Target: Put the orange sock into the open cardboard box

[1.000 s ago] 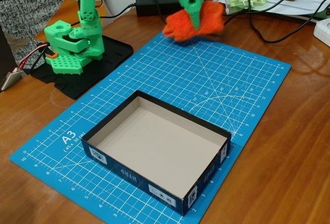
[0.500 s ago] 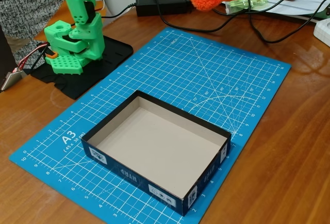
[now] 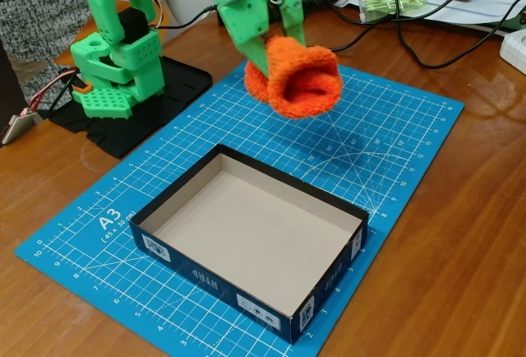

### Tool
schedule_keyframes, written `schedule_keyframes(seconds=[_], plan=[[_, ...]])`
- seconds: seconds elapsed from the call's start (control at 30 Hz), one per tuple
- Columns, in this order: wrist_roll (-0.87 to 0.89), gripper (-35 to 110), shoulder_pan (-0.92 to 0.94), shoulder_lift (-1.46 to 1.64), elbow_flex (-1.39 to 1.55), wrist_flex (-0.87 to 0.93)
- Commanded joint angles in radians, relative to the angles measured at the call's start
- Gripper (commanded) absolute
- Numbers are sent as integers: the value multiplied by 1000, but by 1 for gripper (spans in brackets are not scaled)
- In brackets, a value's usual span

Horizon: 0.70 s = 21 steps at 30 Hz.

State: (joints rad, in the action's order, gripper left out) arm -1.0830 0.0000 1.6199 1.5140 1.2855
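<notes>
Half a second before, the sock had been up at the top edge of the fixed view, over the cables; now the arm had swung it down and toward the camera, so that it hung over the far part of the mat. The arm's upper links had leaned further over as well, while the box lay just where it had been.

The pincer was clamped on the sock, its green fingers pinching the cloth at the top and back of the bundle. The sock drooped below and in front of the pincer, its round open mouth turned toward the camera and slightly to the right in the picture. It was held clear of the mat, and a soft shadow lay on the blue grid below and to the right of it.

The box sat lower in the picture than the pincer, nearer the camera, its far corner close under the hanging sock but not touching it. Its grey-beige inside held nothing. The arm's base stood to the left of the pincer on a black plate beside the mat. Behind the pincer, black cables ran across the wooden table.
</notes>
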Motion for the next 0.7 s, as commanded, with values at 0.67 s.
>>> schedule_keyframes(seconds=[0.67], plan=[[-663,0,353,-383,-555,253]])
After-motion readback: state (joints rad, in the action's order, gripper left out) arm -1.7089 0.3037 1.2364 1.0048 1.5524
